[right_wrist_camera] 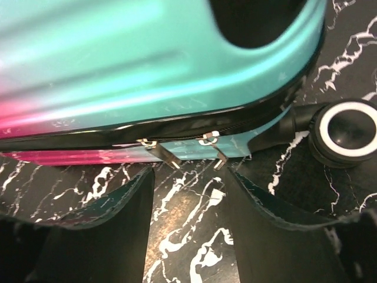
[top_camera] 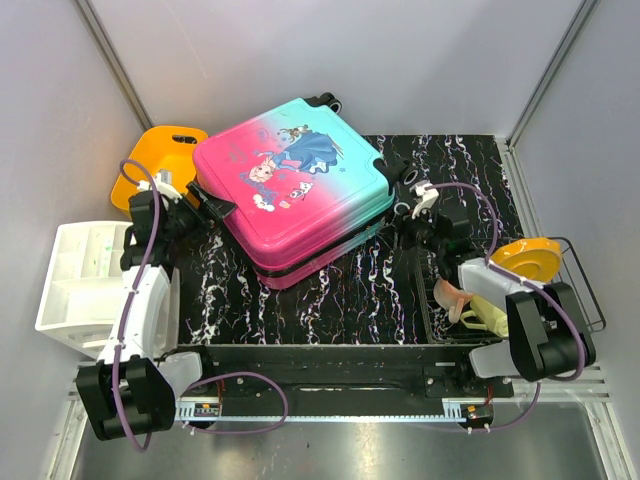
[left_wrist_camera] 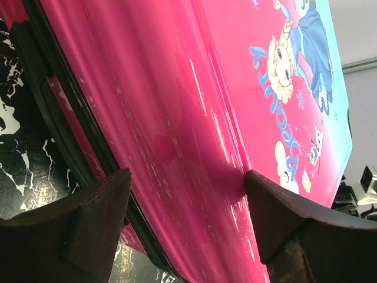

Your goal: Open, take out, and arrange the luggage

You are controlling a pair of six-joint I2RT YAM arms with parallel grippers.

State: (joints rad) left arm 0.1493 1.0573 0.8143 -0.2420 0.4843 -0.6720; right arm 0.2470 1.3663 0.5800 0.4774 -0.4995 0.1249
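Diagonally laid luggage (top_camera: 295, 185), shut: teal end far-right, pink end near-left; L & R jaws both apart.

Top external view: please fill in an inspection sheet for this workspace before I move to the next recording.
Surface: black marbled mat, luggage lying on it.
Job's things: luggage flat, shut; two zipper pulls side by side near a wheel.
Clutter: orange bin behind; white tray left; wire basket right, with yellow dish.
Grippers: left gripper open at the pink edge; right gripper open facing the pulls.
Cables: purple cables hang in loops.
Surroundings: grey walls.
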